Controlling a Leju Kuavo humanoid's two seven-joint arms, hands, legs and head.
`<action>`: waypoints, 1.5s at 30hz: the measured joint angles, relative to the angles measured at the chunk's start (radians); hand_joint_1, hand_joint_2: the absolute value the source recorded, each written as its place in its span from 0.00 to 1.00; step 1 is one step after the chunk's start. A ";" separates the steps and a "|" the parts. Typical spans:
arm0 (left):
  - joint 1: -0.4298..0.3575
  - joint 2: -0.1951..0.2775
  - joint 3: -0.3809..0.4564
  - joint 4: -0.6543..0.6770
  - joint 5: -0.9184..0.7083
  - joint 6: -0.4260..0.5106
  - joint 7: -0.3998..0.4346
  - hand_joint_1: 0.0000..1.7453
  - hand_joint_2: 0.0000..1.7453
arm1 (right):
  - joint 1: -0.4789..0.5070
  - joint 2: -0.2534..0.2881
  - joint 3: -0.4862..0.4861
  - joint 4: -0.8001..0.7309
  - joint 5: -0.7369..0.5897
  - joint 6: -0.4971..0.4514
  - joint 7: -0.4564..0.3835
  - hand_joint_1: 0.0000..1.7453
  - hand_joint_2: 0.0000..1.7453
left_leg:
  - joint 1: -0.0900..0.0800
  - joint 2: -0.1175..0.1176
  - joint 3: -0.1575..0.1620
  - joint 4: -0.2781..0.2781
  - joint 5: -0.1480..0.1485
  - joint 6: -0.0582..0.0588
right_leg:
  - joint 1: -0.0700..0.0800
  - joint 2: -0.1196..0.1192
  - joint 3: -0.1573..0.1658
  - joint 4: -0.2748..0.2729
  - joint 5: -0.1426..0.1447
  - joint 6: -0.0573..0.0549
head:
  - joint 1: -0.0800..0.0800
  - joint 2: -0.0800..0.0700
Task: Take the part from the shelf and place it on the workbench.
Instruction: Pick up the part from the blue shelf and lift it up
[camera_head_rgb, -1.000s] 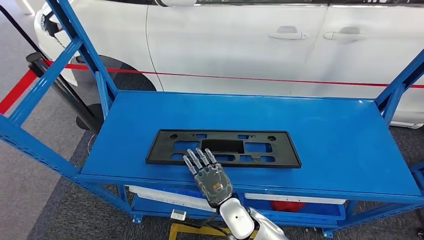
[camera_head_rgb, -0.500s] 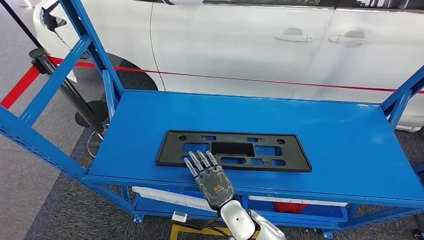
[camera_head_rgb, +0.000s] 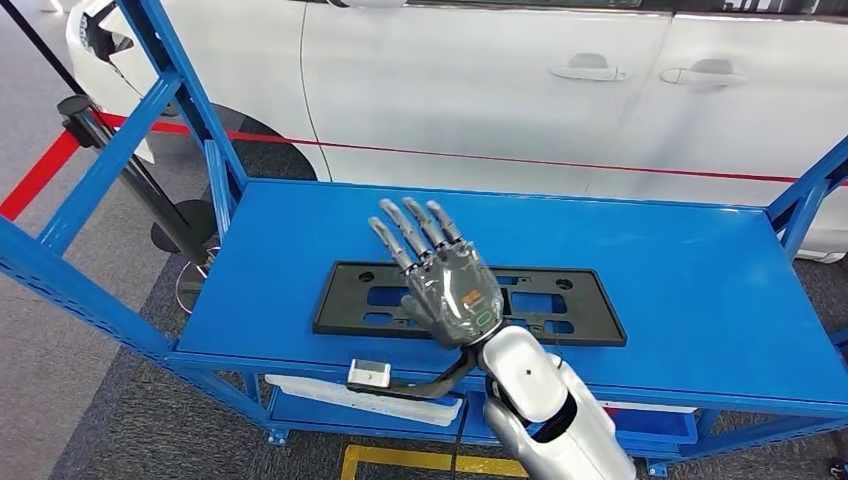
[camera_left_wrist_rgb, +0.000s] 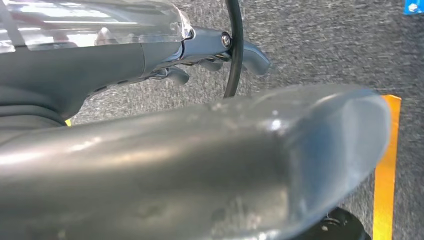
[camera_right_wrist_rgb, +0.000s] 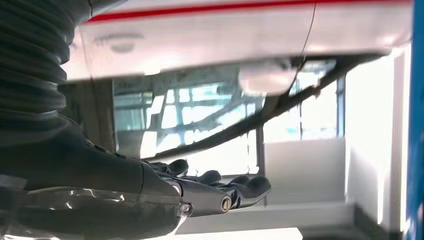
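Observation:
The part is a flat black plastic plate (camera_head_rgb: 340, 305) with several cut-outs, lying on the blue shelf near its front edge. My right hand (camera_head_rgb: 440, 270) hovers above the plate's middle with its fingers stretched out and spread, holding nothing; it hides the middle of the plate. The right wrist view shows the same hand (camera_right_wrist_rgb: 200, 192) with fingers extended toward the white car. My left hand (camera_left_wrist_rgb: 200, 50) hangs over grey carpet in the left wrist view, with nothing in it.
A white car (camera_head_rgb: 480, 90) with a red belt stretched in front of it stands right behind the shelf. Blue frame struts (camera_head_rgb: 100, 170) rise at the left and at the right (camera_head_rgb: 805, 185). A black stanchion (camera_head_rgb: 75, 110) with a red belt is at far left. A lower shelf (camera_head_rgb: 320, 392) holds white parts.
My right hand has lifted from the shelf's front edge and moved forward, now raised over the middle of the plate. The plate has stayed put; the camera shifted slightly.

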 joint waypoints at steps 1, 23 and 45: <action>0.000 0.000 0.001 0.000 0.001 0.000 0.001 0.00 0.00 | 0.001 -0.003 -0.011 -0.033 -0.001 0.003 -0.002 0.00 1.00 | 0.000 0.000 0.000 0.000 0.000 0.000 | 0.000 0.000 0.000 0.000 0.000 0.000 | 0.000 0.000; -0.002 -0.001 0.001 0.011 0.054 0.040 0.031 0.00 0.00 | 0.121 -0.105 -0.098 -0.313 -0.368 0.061 -0.129 0.00 1.00 | -0.001 -0.001 0.001 0.000 -0.007 0.002 | 0.000 0.000 0.003 -0.002 -0.006 0.001 | 0.000 0.000; -0.022 -0.001 0.001 0.011 -0.027 0.030 0.002 0.00 0.00 | 0.111 0.034 0.010 0.245 -0.118 0.010 -0.054 0.00 1.00 | -0.001 -0.001 0.003 0.000 -0.008 0.001 | -0.001 0.000 0.005 -0.002 -0.008 -0.001 | 0.000 0.000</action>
